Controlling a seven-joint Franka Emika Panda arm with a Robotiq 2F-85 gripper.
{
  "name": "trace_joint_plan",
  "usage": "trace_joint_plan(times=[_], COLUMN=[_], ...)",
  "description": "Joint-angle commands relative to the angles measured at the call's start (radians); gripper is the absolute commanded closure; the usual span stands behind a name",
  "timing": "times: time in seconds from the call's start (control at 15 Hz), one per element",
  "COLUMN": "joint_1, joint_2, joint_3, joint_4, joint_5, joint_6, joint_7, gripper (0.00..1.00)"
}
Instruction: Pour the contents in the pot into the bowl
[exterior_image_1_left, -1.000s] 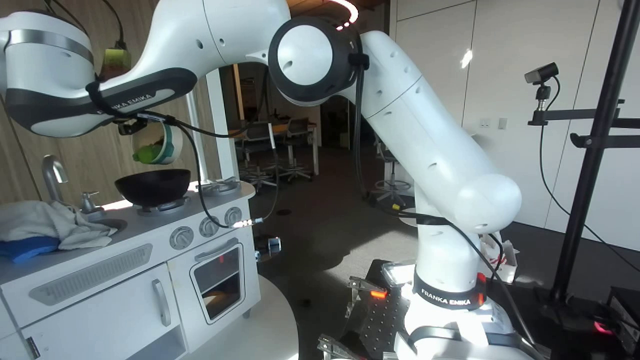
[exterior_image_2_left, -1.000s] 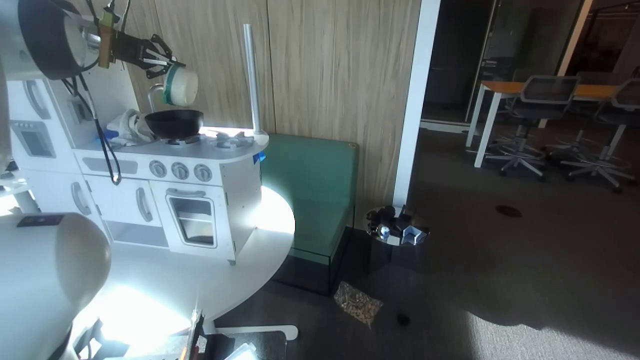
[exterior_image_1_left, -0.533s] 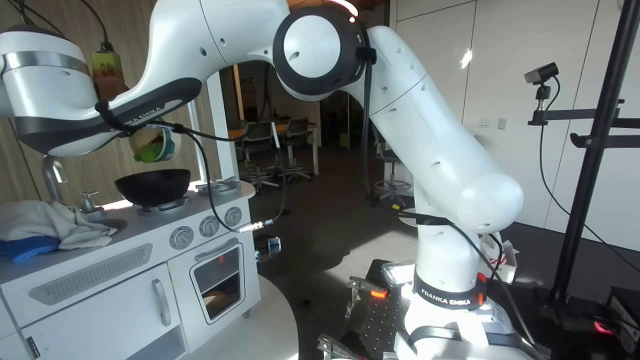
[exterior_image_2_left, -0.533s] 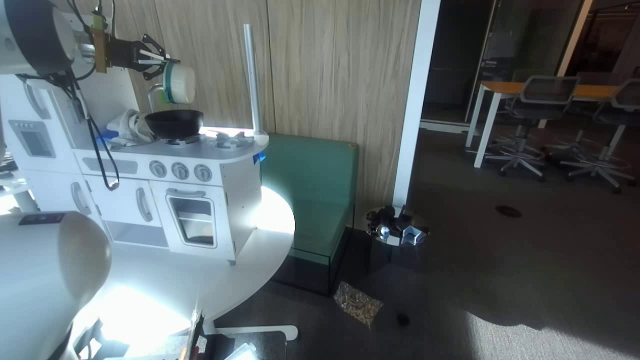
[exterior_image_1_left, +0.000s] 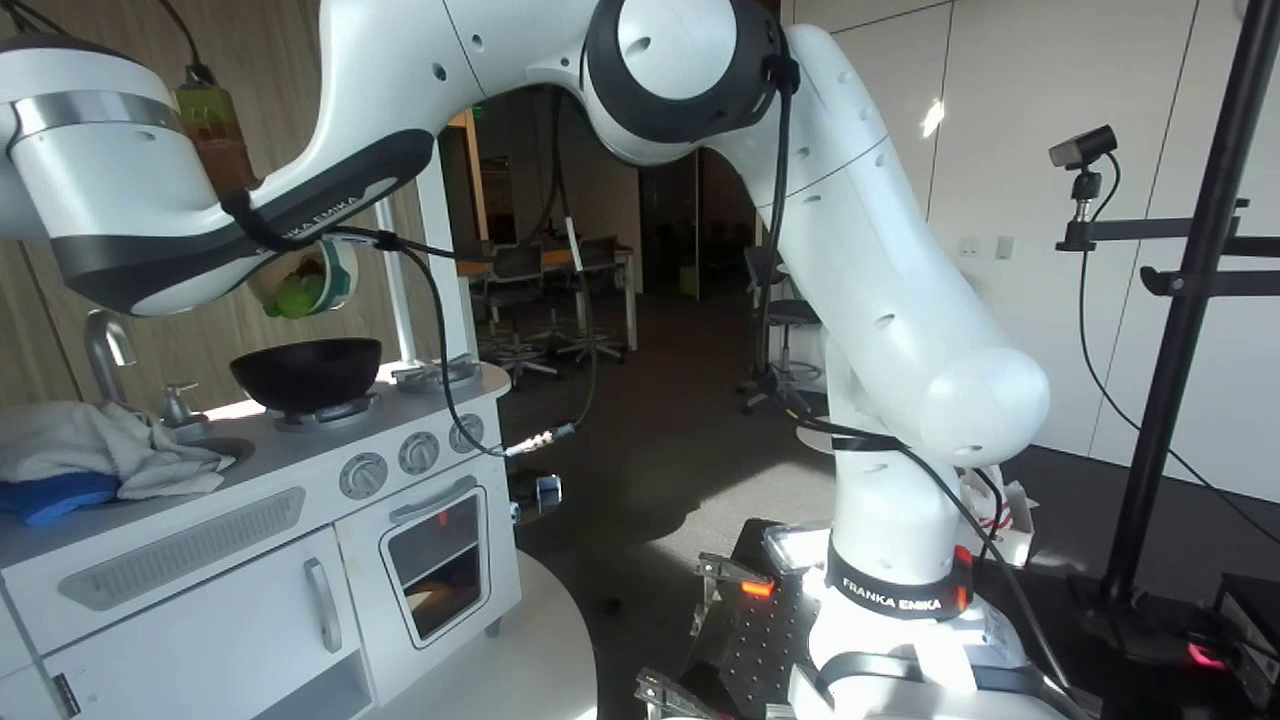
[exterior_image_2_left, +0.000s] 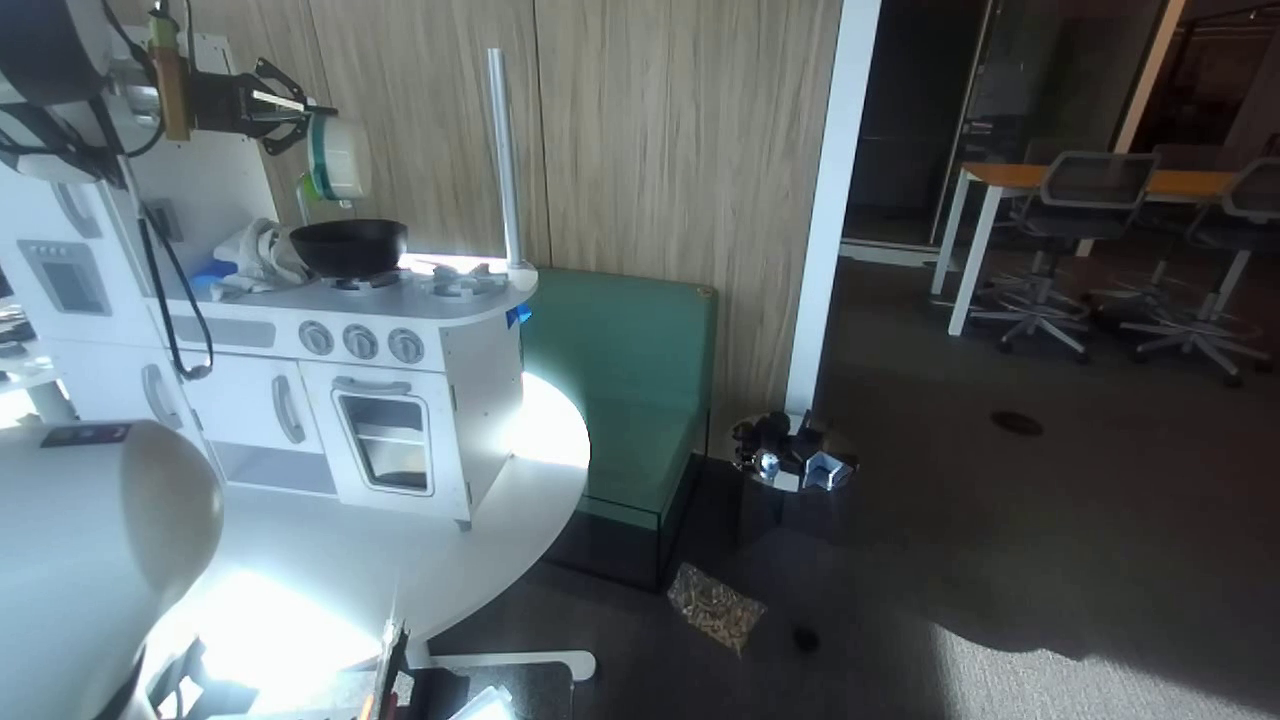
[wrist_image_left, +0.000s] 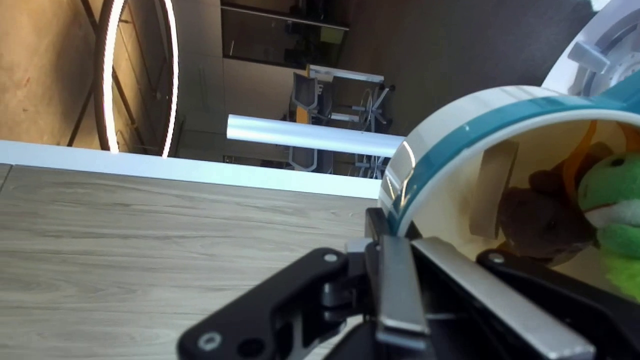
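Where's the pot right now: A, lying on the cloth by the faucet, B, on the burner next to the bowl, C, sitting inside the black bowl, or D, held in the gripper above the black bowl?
D: in both exterior views the pot hangs tilted above the black bowl, and the wrist view shows the gripper clamped on its rim.

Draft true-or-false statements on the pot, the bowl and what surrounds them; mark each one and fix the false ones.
1. The gripper holds the pot by its rim. True.
2. The pot is empty. False: a green toy and a brown item are in it.
3. The pot is upright. False: it is tilted, its mouth facing roughly sideways.
4. The bowl sits on a burner. True.
5. The oven door is shut. True.
6. A cloth covers the bowl. False: the pale cloth lies by the faucet.
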Motion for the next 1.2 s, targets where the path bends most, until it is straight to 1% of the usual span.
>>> trace_joint_plan(times=[0.0, 0.13, 0.27, 0.53, 0.73, 0.93, 1.13], joint_1=[-0.03, -0.048, -0.062, -0.098, -0.122, -0.124, -0.116], joint_2=[-0.103, -0.118, -0.131, -0.13, -0.119, -0.115, -0.119], joint_3=[0.035, 0.043, 0.046, 0.042, 0.04, 0.048, 0.069], joint_4=[-0.162, -0.2, -0.246, -0.286, -0.292, -0.309, -0.323], joint_5=[-0.048, -0.048, -0.077, -0.151, -0.2, -0.258, -0.277], joint_6=[0.029, 0.031, 0.057, 0.114, 0.148, 0.177, 0.197], joint_7=[-0.008, 0.004, -0.003, -0.008, -0.011, 0.002, 0.007], gripper=[0.99, 0.99, 0.99, 0.99, 0.99, 0.99, 0.99])
